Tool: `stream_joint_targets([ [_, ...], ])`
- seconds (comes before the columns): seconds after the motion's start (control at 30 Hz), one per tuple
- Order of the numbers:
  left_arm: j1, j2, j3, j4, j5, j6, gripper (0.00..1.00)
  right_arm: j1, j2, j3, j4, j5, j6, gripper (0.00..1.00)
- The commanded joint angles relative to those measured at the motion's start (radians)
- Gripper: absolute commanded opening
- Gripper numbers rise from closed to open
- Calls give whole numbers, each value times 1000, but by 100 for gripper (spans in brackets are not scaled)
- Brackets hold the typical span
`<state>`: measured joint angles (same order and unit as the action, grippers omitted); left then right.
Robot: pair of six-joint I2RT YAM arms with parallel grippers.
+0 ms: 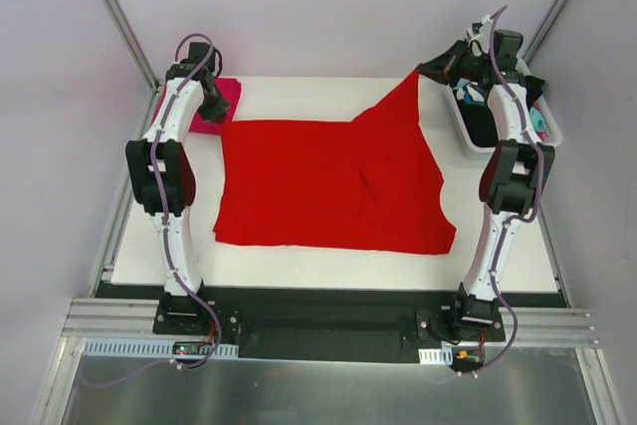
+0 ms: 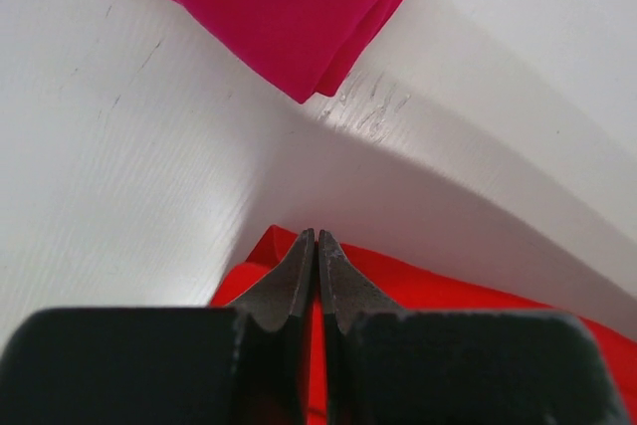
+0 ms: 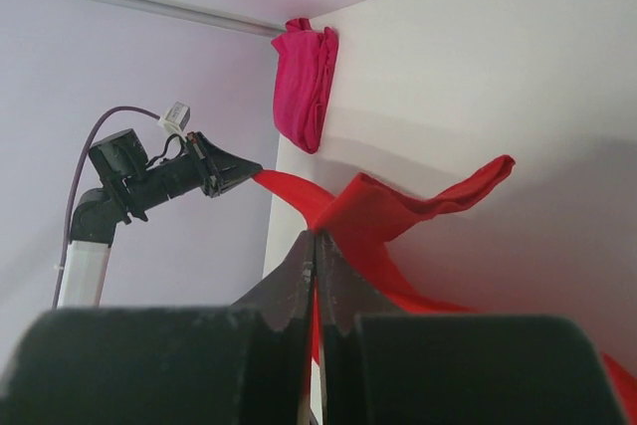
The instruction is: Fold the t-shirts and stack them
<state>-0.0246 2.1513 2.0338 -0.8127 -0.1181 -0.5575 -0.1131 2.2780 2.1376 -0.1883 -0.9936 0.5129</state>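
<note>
left claw (image 2: pixel 317 238): grips red t-shirt (image 1: pixel 328 181) corner | right claw (image 3: pixel 315 238): grips another corner, raised above table (image 1: pixel 299 266)

The left gripper (image 2: pixel 317 238) has its two dark fingers pressed together, and a sliver of the red shirt (image 2: pixel 418 291) shows between them. The red cloth spreads out under and behind the tips. Beyond them lies bare white table (image 2: pixel 119 176), scuffed in one spot (image 2: pixel 368 111). Farther off, a corner of the folded pink shirt (image 2: pixel 289 7) points back toward the gripper.
</note>
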Motion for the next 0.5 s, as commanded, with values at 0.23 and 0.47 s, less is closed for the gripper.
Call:
stream_joint_targets([
  [0.23,6,-137,-66,-17,-26,16,0,-3,-236,-194,47,-50,-25,1],
  [0.47,6,-182,-119,-17,-5,-1,0,-2,-319,-300,53,-45,-31,1],
])
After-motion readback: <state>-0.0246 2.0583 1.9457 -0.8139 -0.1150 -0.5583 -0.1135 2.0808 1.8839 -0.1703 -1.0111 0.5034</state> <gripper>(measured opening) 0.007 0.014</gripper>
